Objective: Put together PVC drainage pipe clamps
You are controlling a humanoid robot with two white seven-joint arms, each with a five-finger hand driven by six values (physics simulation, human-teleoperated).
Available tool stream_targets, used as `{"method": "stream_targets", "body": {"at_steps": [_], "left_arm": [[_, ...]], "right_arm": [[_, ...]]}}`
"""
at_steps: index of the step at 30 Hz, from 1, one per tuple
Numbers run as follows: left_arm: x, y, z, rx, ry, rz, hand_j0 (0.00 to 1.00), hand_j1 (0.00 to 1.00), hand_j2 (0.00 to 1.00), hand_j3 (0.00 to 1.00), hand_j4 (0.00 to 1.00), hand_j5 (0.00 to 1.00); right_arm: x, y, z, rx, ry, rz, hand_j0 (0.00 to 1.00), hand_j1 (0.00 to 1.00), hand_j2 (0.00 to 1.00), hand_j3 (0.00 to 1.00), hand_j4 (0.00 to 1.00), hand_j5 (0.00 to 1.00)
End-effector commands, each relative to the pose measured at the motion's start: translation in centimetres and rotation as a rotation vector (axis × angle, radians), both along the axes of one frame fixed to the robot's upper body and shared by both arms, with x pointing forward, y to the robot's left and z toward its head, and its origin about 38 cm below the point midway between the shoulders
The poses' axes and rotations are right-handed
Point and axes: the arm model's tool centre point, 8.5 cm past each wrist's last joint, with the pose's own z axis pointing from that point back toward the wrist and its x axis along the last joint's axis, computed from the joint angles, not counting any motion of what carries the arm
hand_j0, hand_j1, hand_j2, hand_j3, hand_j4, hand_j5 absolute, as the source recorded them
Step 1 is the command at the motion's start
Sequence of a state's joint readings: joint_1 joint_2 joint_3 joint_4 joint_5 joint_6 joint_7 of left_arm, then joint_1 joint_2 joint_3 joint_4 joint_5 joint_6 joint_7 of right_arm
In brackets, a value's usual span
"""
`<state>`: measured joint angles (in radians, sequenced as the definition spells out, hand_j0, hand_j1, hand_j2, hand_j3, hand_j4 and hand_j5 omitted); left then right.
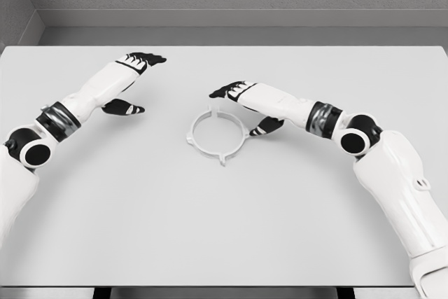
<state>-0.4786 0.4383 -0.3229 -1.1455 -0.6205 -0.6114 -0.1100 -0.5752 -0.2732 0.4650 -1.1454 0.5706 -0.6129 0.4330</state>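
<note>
White plastic: the pipe clamp ring (217,134) looks like thin moulded PVC, pale against the grey table (294,229).
Head view, ring: it lies flat near the table's middle, between my two hands, with small tabs jutting from its rim.
Head view, right robot hand (238,96): fingers spread and loose, holding nothing, hovering just right of and beyond the ring; I cannot tell whether the thumb touches it.
Head view, left robot hand (136,75): fingers apart and empty, well left of the ring, toward the far side.
Handling: I judge it light, fairly stiff, smooth and prone to sliding; thin tabs may snap.
Grip: pinch the band beside a tab.
Containers: none in sight.
</note>
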Motion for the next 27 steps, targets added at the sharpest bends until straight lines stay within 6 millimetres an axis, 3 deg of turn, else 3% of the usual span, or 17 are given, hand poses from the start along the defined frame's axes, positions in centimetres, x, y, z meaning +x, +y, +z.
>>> {"method": "stream_targets", "body": {"at_steps": [1,21,27], "left_arm": [[0.01,0.05,0.08,-0.007,-0.001,0.002,1.0,1.0,1.0,1.0,1.0,1.0],[-0.01,0.02,0.2,-0.006,-0.003,-0.001,1.0,1.0,1.0,1.0,1.0,1.0],[-0.01,-0.01,0.24,-0.006,-0.005,-0.002,1.0,1.0,1.0,1.0,1.0,1.0]], "right_arm": [[0.01,0.07,0.07,0.009,0.002,-0.001,1.0,1.0,1.0,1.0,1.0,1.0],[-0.26,0.07,0.12,0.007,0.001,0.01,1.0,1.0,1.0,1.0,1.0,1.0],[-0.62,0.23,0.97,0.009,-0.026,0.027,1.0,1.0,1.0,1.0,1.0,1.0]]}}
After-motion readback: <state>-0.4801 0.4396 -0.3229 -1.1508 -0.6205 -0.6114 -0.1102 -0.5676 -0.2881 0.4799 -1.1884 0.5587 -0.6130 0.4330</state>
